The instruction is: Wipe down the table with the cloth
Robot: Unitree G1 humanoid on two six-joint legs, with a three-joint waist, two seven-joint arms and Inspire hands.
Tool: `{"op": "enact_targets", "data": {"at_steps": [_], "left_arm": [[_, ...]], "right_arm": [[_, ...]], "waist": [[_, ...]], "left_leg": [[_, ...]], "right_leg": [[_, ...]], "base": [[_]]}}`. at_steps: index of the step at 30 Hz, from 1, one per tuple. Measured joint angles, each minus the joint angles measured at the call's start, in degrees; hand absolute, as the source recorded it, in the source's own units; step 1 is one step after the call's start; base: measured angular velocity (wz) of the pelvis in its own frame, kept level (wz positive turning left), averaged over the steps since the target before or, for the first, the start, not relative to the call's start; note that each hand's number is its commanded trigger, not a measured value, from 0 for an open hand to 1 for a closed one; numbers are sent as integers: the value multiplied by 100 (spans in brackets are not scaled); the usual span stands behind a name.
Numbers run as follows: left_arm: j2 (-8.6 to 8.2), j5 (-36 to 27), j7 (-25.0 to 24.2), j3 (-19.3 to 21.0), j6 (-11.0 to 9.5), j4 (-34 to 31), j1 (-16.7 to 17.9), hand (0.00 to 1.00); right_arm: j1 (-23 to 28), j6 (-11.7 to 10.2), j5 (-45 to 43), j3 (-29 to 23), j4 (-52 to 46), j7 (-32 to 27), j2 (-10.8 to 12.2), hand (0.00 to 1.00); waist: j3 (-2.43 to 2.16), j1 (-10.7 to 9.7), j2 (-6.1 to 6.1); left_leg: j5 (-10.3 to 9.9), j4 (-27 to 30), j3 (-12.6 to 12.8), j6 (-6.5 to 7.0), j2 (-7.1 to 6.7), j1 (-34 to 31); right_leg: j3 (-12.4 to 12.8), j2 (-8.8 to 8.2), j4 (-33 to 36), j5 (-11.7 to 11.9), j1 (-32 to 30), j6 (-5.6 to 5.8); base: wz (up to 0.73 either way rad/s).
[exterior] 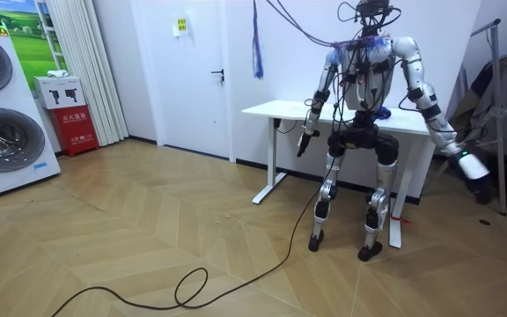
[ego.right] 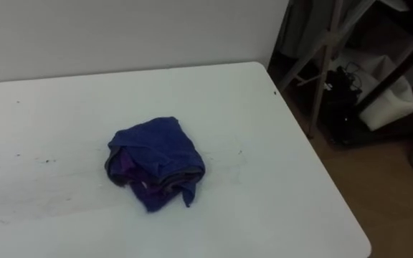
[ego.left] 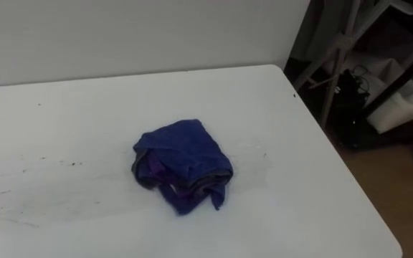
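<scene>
One blue cloth [ego.left: 181,163], crumpled, lies mid-table [ego.left: 321,215], well apart from both hands. Long axis approx. far-to-near, loose tail toward robot. Left hand [exterior: 304,141] hangs below table front edge. Right hand [exterior: 472,167] hangs low, out past table's right end. Finger state: left open, right cannot tell. Left hand judged nearer.

Dark blue cloth [ego.left: 183,163], purple patch in folds, greyish hem along lower edge. Crumpled in loose heap, one corner trailing toward near side. Lies on white table [ego.left: 70,122], about mid-depth, right of centre, well clear of edges. Faint dark specks, possibly smear marks, on table left of cloth.
</scene>
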Motion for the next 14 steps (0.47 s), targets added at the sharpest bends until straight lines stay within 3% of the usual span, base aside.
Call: {"op": "enact_targets", "data": {"at_steps": [1,4,7,8,10,12,14], "left_arm": [[-3,4,3,-178,0,50,-29,0],[-60,215,117,-519,-48,161,-141,0],[-182,241,239,-886,-100,318,-278,0],[-209,251,246,-951,-108,343,-290,0],[-358,283,304,-1090,-140,369,-309,0],[-409,352,337,-1195,-183,366,-309,0],[-408,363,370,-1285,-206,365,-203,0]], "right_arm": [[-28,60,-181,332,-13,156,165,0],[-208,89,-914,1041,-48,472,443,0],[-608,85,-1660,1696,-329,634,468,0],[-691,74,-1809,1775,-428,640,469,0],[-1041,-110,-2159,1958,-741,640,477,0],[-1129,-236,-2189,2197,-1111,641,514,0],[-1061,-412,-2221,2325,-1130,633,630,0]], "waist": [[-15,30,53],[-5,179,149],[38,365,292],[32,404,332],[59,481,456],[81,620,518],[82,605,518]], "left_leg": [[-2,-3,0,1,1,1],[-5,-7,1,5,0,57],[-10,-38,-2,8,-9,68],[-10,-41,-3,8,-8,68],[-8,-46,-30,9,0,71],[-2,-33,-42,5,6,70],[0,1,-169,5,7,46]], "right_leg": [[8,5,-18,13,8,1],[5,6,-22,17,68,5],[16,9,-42,29,68,14],[21,15,-55,33,69,13],[1,27,-119,53,105,13],[-19,32,-139,52,113,14],[-138,24,-209,42,202,29]], "base": [[0],[0],[0],[0],[4],[10],[20]]}}
